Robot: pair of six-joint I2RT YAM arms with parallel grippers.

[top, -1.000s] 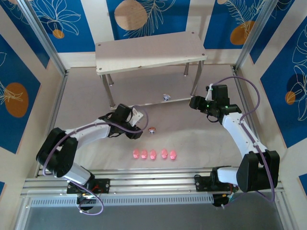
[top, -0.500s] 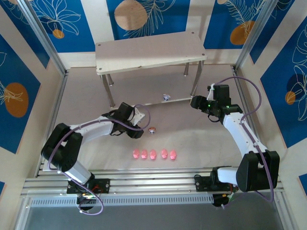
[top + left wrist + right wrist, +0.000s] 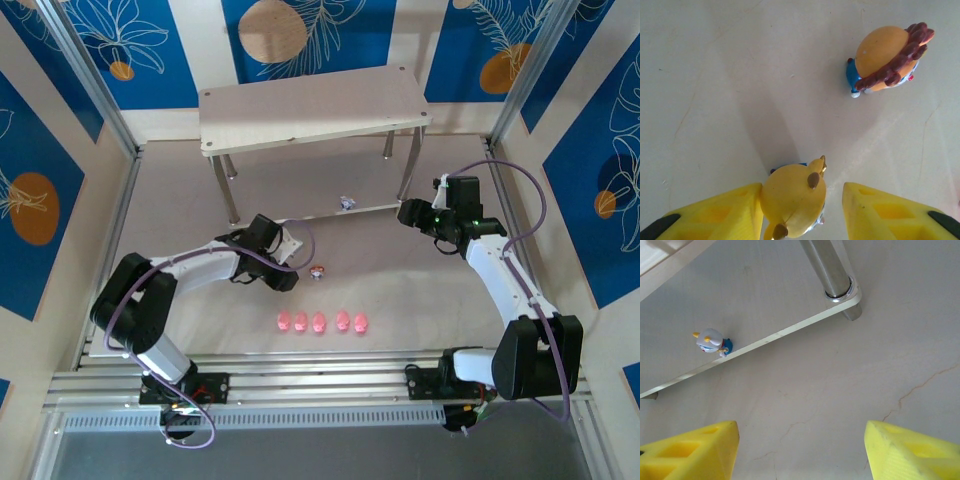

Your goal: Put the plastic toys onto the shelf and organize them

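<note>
A yellow-headed figurine (image 3: pixel 792 200) stands on the table between the fingers of my left gripper (image 3: pixel 802 210). The left finger (image 3: pixel 725 215) touches it, while the right finger (image 3: pixel 885 212) stands a small gap away, so the jaws are open around it. A brown-haired orange figurine (image 3: pixel 887 57) stands just beyond it (image 3: pixel 318 271). Several pink pigs (image 3: pixel 320 322) sit in a row near the front. A white and blue figurine (image 3: pixel 712 341) stands on the lower board (image 3: pixel 790 290) of the shelf (image 3: pixel 310 108). My right gripper (image 3: pixel 800 450) hangs open and empty near the shelf's right front leg (image 3: pixel 832 272).
Blue patterned walls close in the table on three sides. The shelf's metal legs (image 3: pixel 231 196) stand at the back middle. An aluminium rail (image 3: pixel 320 365) runs along the near edge, by the arm bases.
My left gripper's jaws have narrowed around the yellow-headed figurine, and the left arm's elbow has shifted slightly. The right arm has barely moved.
</note>
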